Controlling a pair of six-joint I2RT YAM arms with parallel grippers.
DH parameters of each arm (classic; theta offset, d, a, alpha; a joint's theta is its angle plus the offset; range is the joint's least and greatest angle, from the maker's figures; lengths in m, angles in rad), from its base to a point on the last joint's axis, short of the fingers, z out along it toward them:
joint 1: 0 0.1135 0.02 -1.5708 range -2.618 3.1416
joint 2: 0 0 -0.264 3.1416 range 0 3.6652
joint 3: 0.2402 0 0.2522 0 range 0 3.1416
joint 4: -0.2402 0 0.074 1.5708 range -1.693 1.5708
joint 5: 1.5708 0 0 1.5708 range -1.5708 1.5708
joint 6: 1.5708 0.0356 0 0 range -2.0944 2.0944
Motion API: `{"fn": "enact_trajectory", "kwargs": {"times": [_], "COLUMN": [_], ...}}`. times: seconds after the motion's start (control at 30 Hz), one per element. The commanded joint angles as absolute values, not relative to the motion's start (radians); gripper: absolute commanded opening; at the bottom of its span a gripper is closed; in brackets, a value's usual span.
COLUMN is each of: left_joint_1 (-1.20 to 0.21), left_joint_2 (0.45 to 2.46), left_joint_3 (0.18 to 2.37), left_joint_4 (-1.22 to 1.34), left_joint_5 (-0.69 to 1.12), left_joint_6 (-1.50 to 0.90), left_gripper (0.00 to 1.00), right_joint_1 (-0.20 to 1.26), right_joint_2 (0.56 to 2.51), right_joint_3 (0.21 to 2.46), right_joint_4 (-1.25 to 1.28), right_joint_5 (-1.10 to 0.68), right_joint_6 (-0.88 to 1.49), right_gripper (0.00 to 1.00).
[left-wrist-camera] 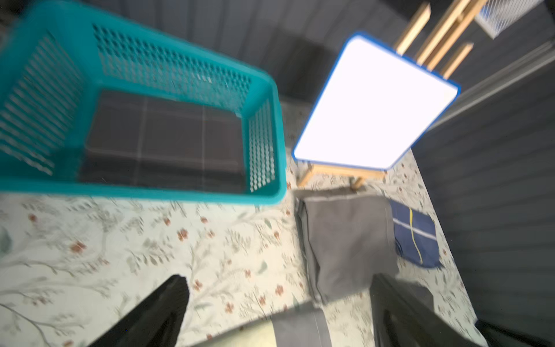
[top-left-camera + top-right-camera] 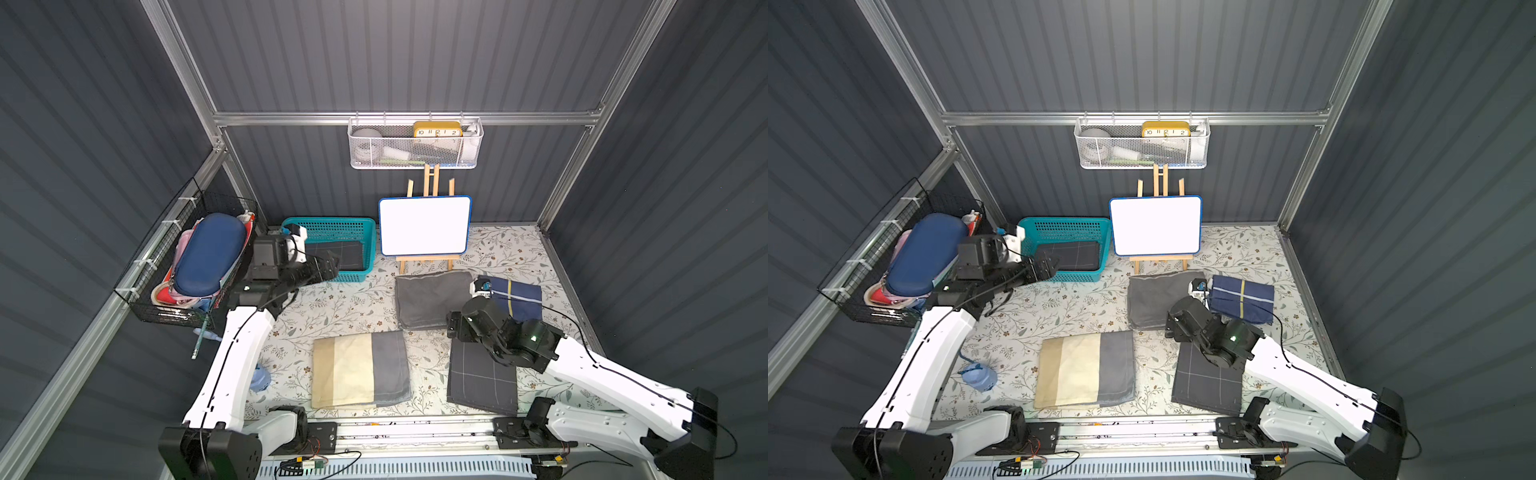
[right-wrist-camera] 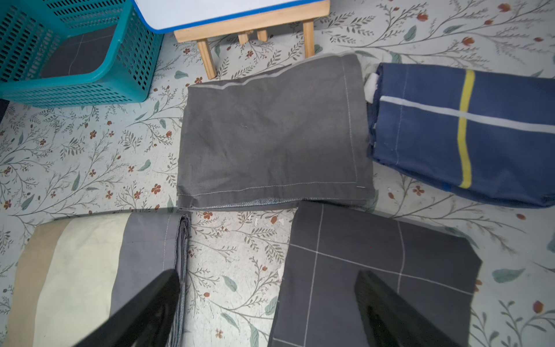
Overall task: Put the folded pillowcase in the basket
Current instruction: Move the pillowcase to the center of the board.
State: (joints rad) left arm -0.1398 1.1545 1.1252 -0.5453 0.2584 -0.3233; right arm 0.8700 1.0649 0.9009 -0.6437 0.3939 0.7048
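I have one pillowcase [image 2: 340, 254] in the basket [image 2: 369, 249], left gripper [image 1: 277, 279] and right gripper [image 3: 265, 273] both open and empty, other pillowcases [image 2: 432, 299] lying outside.

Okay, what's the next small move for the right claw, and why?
Probably lower the right claw onto the dark grid pillowcase: its jaws stand open and empty over that cloth's edge, and another pillowcase already lies in the basket.
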Motion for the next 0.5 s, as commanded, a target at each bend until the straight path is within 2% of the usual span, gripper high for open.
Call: {"fn": "enact_trajectory", "kwargs": {"times": [0.0, 0.17, 0.47], "left_joint_1": [-0.246, -0.252, -0.252], "left_joint_2": [1.043, 0.880, 0.755], "left_joint_3": [0.871, 0.706, 0.629], "left_joint_4": [-0.592, -0.587, -0.627], "left_joint_5": [0.242, 0.198, 0.128], "left_joint_6": [-0.508, -0.589, -0.647], "left_gripper": [1.00, 1.00, 1.00], "right_joint_1": [0.942, 1.048, 1.120], "right_joint_2": [1.164, 1.356, 1.660], "right_joint_3": [0.931, 0.974, 1.064], "right_joint_4": [-0.613, -0.543, -0.460], "right_joint_5": [0.264, 0.176, 0.077], "right_joint_6": [0.777, 0.824, 0.868], "right_gripper": [0.96, 0.95, 0.90]}}
